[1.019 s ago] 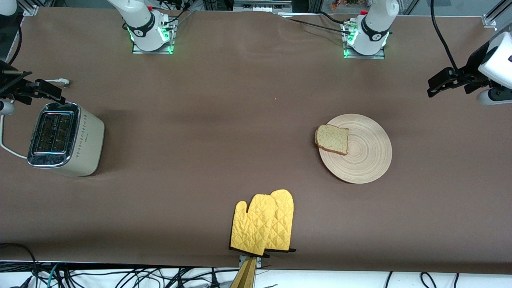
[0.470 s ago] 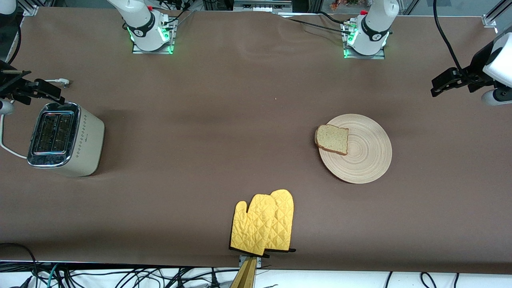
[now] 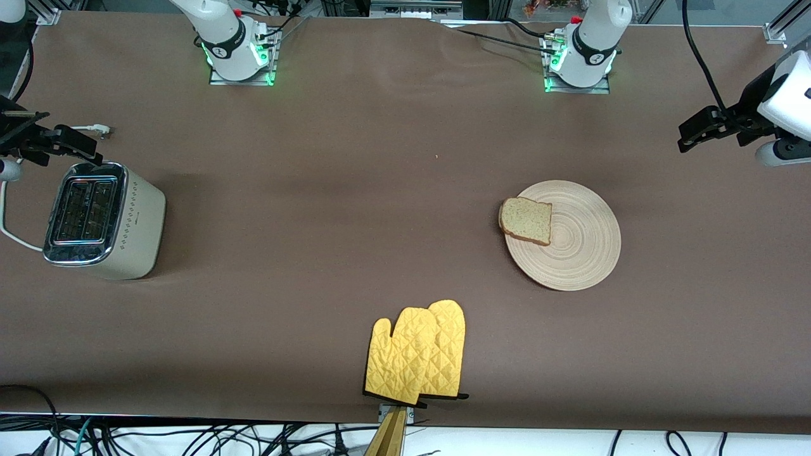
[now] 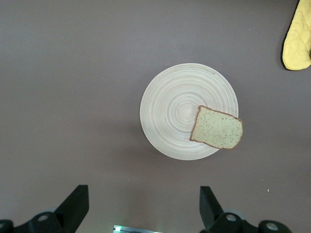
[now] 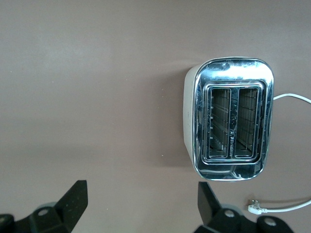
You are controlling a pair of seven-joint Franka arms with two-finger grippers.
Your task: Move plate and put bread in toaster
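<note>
The pale wooden plate (image 3: 580, 250) lies flat toward the left arm's end of the table. The bread (image 3: 525, 220) rests on its rim on the side toward the right arm's end, slightly overhanging. My left gripper (image 3: 687, 134) hangs open and empty high over the cloth at the left arm's end. In the left wrist view the plate (image 4: 170, 111) and bread (image 4: 217, 128) show well past the left gripper (image 4: 143, 194). The cream toaster (image 3: 101, 218) stands at the right arm's end, both slots empty. My right gripper (image 3: 76, 144) hovers open beside it, and the right wrist view shows the toaster (image 5: 233, 119) from above.
A pair of yellow oven mitts (image 3: 418, 358) lies at the table edge nearest the front camera, midway along it. The toaster's white cord and plug (image 3: 98, 131) trail on the cloth under the right gripper. Brown cloth covers the table (image 3: 355, 209).
The left gripper drifted a little toward the table's end and came back. Plate, bread, toaster and right gripper have not moved.
</note>
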